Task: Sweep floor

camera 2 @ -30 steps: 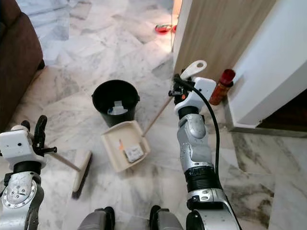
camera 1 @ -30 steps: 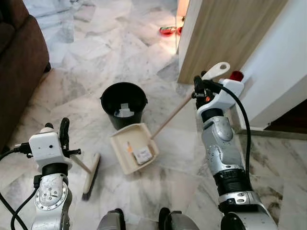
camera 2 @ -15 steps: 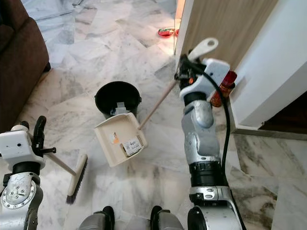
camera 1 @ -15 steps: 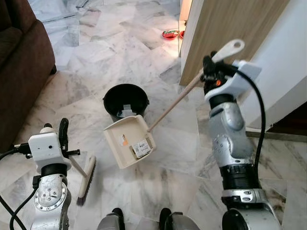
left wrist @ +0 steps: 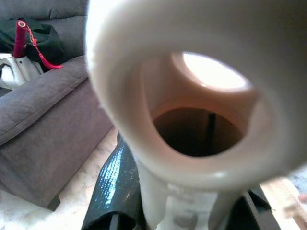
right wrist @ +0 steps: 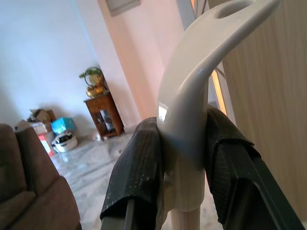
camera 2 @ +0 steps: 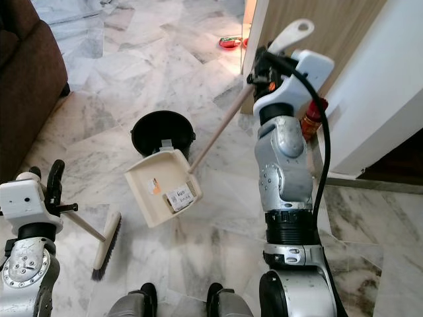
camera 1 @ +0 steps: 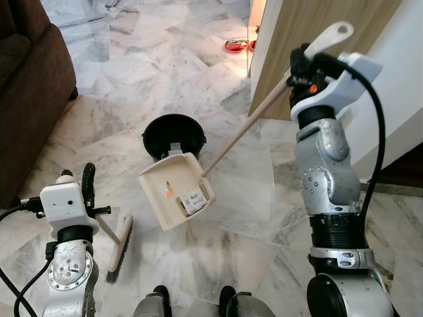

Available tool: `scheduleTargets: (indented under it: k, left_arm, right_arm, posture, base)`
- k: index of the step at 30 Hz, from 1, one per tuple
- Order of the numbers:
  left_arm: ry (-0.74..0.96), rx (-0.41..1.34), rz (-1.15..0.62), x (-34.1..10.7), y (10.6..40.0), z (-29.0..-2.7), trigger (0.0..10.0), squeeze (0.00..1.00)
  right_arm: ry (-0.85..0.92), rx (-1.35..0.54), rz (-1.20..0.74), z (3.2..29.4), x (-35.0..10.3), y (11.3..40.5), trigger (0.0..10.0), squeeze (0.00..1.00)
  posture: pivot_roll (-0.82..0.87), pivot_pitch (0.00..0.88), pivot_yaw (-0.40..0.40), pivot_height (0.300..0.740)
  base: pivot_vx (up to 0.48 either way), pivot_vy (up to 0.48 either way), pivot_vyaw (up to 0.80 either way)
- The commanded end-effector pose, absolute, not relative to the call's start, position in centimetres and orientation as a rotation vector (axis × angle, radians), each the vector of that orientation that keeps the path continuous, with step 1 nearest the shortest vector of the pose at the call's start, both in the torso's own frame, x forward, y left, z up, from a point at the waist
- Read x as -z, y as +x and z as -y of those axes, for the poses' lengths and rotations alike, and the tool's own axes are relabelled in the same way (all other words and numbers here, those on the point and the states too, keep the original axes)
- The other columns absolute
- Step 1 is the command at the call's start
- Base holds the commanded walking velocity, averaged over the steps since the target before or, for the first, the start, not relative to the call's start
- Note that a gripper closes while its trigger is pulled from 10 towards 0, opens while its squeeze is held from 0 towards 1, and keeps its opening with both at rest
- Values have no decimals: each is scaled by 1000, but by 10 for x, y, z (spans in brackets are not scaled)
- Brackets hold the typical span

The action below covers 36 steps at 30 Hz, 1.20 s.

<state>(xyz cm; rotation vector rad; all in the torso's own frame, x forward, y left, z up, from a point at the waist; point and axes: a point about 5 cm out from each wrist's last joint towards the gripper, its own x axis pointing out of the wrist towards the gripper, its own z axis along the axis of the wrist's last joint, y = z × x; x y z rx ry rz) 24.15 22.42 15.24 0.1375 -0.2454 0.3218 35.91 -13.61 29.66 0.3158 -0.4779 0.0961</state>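
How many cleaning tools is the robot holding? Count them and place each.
2. The dustpan hangs tilted by the black bucket, held by the right gripper. The brush is in the left gripper, bristles floorward.

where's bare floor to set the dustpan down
Bare marble lies right of the dustpan, between it and the right arm, and beyond the black bucket toward the sofa. It is crowded where the dustpan overlaps the bucket's rim and at the brush by the left gripper.
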Motion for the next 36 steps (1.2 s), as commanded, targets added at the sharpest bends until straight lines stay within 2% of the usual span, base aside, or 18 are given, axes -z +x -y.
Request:
scheduleTargets:
  k: [1,8,14,20,36]
  left_arm:
    - [158,-321,263,-154,240,-225,10000,0]
    - [155,-322,267,-154,241,-225,10000,0]
    - [153,-327,268,-154,239,-225,10000,0]
    - [170,-356,264,-153,234,-231,10000,0]
    - [185,-369,274,-155,232,-231,10000,0]
  right_arm:
    - [344,-98,616,142,-332,348,10000,0]
    - [359,-110,660,141,-349,346,10000,0]
    - [412,-147,631,127,-341,348,10000,0]
    - [429,-146,618,124,-337,350,10000,0]
    - [445,-154,615,121,-336,349,10000,0]
  posture:
    - [75,232,-47,740]
    - [71,224,-48,740]
    - [82,234,-54,740]
    - [82,243,-52,740]
    - [85,245,-47,740]
  base:
    - [0,0,0]
    - [0,0,0]
    - [0,0,0]
    - [0,0,0]
    - [151,0,0]
